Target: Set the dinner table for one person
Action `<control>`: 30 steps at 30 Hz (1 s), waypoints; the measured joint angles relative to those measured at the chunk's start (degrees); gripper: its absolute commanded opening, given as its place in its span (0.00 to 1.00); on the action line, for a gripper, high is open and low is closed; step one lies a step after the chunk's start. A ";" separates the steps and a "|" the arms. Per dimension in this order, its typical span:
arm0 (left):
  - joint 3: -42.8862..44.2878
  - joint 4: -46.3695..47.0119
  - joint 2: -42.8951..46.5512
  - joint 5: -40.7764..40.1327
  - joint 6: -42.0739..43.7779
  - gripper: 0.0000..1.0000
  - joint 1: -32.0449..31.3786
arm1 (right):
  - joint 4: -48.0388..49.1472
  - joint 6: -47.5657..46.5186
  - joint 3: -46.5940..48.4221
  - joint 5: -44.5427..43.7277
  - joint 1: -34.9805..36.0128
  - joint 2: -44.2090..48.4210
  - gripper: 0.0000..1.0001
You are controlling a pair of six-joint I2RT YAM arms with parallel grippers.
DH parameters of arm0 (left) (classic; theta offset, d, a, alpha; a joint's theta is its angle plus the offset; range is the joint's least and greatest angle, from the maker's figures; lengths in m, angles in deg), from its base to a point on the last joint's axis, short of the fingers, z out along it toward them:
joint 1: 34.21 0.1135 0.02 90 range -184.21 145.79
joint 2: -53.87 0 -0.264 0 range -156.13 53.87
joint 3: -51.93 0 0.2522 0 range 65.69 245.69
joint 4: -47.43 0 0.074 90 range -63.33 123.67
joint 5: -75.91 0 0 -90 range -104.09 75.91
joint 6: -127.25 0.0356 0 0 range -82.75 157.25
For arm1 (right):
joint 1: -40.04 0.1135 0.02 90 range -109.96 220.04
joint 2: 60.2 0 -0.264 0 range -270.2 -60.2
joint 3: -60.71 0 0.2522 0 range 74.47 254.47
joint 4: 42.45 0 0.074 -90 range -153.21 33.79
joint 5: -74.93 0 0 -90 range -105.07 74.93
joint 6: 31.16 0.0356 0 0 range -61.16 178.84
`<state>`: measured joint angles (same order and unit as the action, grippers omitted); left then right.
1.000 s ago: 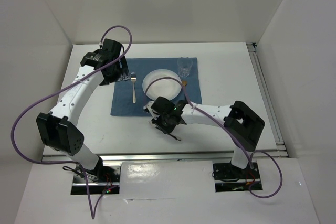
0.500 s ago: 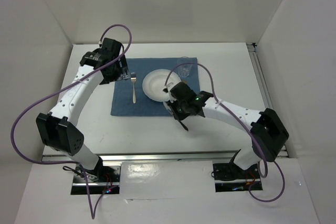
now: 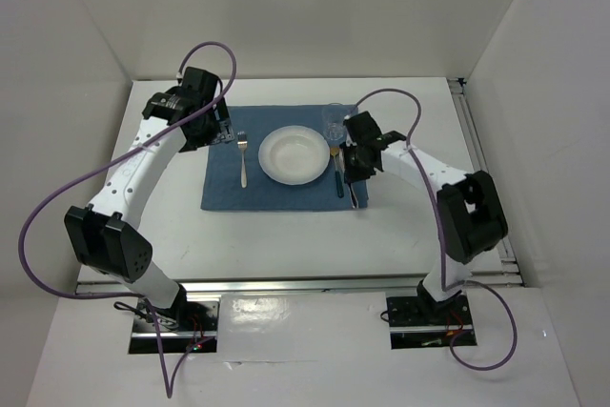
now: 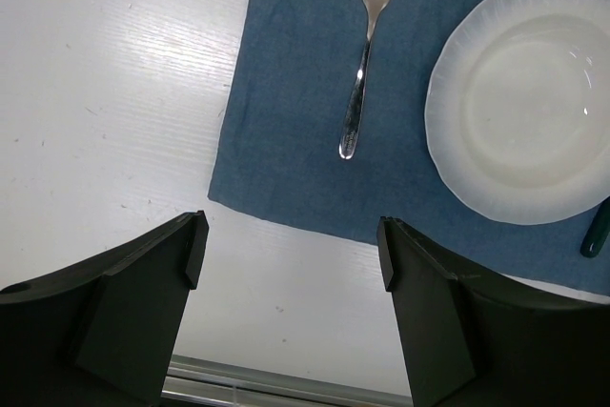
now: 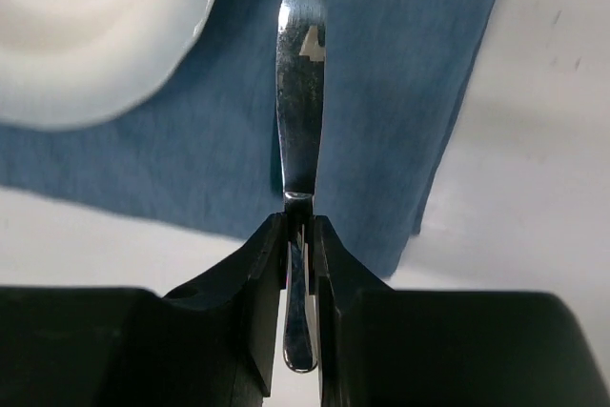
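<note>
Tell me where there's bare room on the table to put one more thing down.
Widest: bare table left of the mat and right of it. On the mat, a strip along the near edge below the plate and fork. Crowded: the mat's right side, with the glass, the teal-handled utensil, and the right gripper holding a knife.

Table [image 3: 267, 235], big flat white rectangle, level, matte top with faint grain and a few small scuffs, metal rail [image 3: 286, 280] along its near edge, running left to right between the white walls [image 3: 76, 35]
</note>
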<state>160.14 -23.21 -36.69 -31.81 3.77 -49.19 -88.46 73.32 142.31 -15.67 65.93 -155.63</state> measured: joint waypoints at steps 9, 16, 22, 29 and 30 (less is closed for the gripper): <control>0.07 -0.09 -0.02 0.00 0.00 0.90 0.68 | 2.67 1.77 8.72 -1.64 -3.50 -13.31 0.07; 0.07 -0.09 -0.22 0.00 0.00 0.90 1.11 | 2.93 3.89 10.25 -3.10 -4.15 -16.94 0.70; 0.20 -0.22 -0.24 0.48 0.02 0.90 1.20 | 1.16 5.07 11.13 -6.10 -4.37 -13.00 1.00; 5.70 -0.83 0.57 6.64 1.75 0.91 0.98 | -6.95 11.61 15.21 -14.60 -9.60 -0.83 1.00; 6.29 -0.70 1.27 7.69 1.99 0.92 0.83 | -8.02 12.33 15.21 -15.58 -10.54 0.81 1.00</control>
<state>166.44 -23.91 -35.43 -24.11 5.76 -48.36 -96.48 85.64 157.52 -31.26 55.39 -154.82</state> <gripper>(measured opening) 0.909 0.999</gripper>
